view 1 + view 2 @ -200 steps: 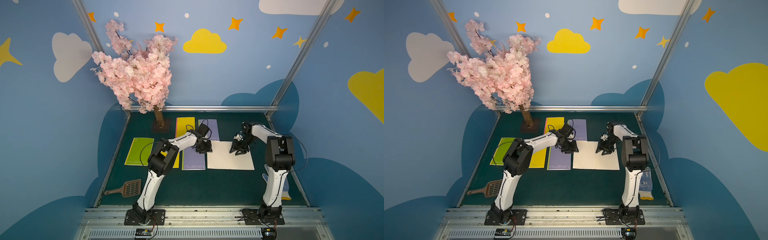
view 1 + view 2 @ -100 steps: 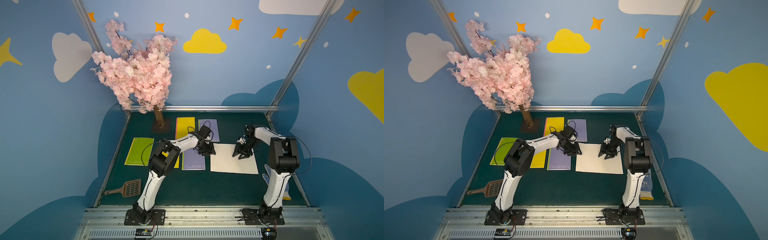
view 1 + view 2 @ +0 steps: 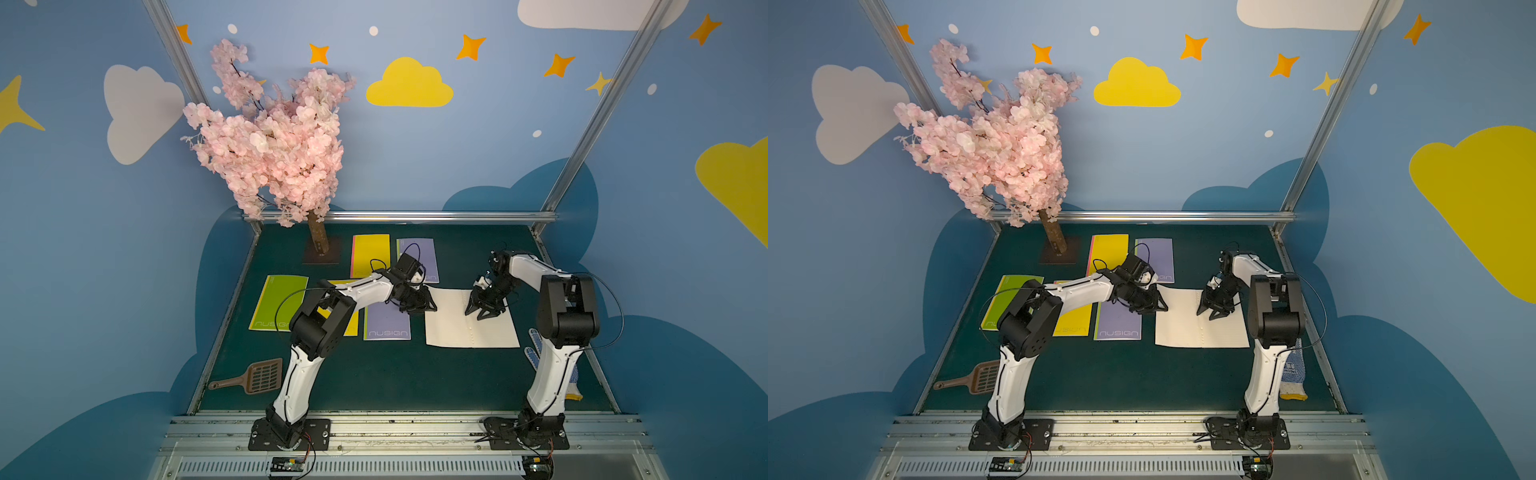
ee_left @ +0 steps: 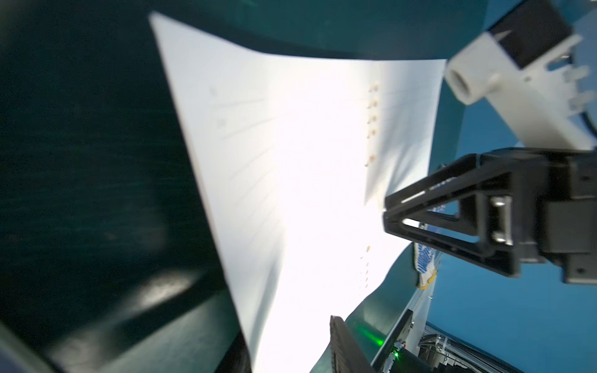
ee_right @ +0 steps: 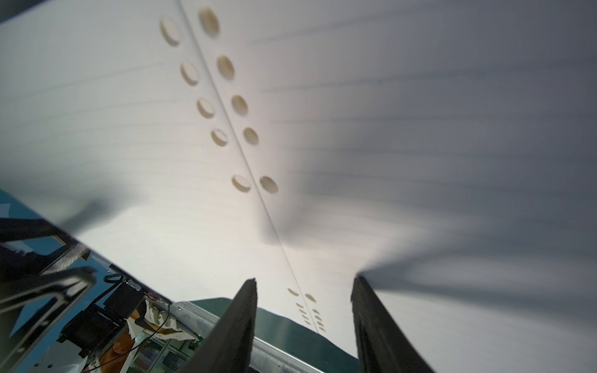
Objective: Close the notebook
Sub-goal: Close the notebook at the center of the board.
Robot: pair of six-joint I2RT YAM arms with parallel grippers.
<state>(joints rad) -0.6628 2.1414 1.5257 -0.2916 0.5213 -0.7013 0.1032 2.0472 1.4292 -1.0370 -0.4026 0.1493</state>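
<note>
White lined notebook (image 3: 457,328) laid open on green surface (image 3: 395,374).
Grasp pending: right claw (image 3: 476,316) parted, empty; left claw (image 3: 422,309) cannot be judged; edge pinch needed.

notebook (image 3: 457,332) right of centre on table (image 3: 395,382) | closed book (image 3: 386,330) just left of it (a gap between) | tree (image 3: 318,245) back left | scoop (image 3: 259,376) front left | glove (image 3: 534,355) front right of notebook, near table edge

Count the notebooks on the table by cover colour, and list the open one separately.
Green notebook: 1
Yellow notebooks: 2
Purple notebooks: 2
Open notebook, white pages up: 1
Total: 6
</note>
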